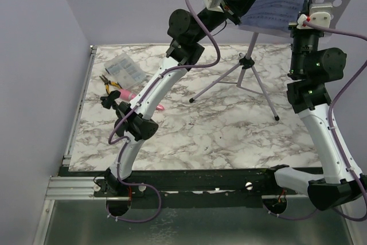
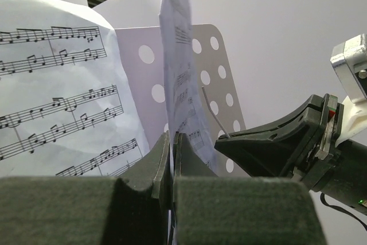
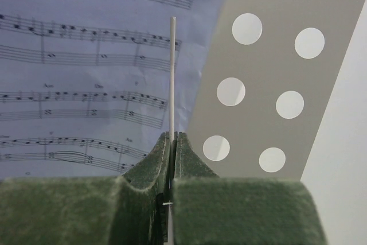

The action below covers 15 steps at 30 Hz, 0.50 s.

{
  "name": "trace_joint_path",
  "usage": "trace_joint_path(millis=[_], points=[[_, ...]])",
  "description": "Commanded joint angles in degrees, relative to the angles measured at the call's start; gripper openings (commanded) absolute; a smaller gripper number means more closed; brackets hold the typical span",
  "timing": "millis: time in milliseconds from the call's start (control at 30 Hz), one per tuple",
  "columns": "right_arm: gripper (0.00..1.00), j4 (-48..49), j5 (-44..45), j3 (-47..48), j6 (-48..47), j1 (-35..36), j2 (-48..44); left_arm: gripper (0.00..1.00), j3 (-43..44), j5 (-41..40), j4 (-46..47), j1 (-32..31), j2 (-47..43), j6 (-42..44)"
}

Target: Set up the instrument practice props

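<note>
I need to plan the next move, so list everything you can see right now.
music-stand desk: one, lavender, perforated, raised at far right
tripod: one, lavender, on the table under the desk
sheet-music pages: at least two, white, against the desk
retainer wire: one, silvery, in front of the pages
microphone: one, pink, lying at left, partly behind the left arm
mic stand: one, black, by the microphone
compartment box: one, clear, far left
pliers: one, orange handles, beside the box
table: one, marble pattern
left gripper: shut on an edge-on page
right gripper: shut on the retainer wire
</note>
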Motion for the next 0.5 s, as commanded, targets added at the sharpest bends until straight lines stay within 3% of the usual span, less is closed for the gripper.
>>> trace_joint_path(millis=[0, 467], points=[[0.01, 2.98, -4.19, -1.70, 1.55, 0.21, -1.91, 0.00, 2.74, -1.09, 3.82, -0.61, 1.75, 1.04], [0.01, 7.28, -4.97, -5.34, 3.64, 0.22, -3.27, 0.00, 3.33, -5.29, 8.38, -2.17, 3.94, 1.17]])
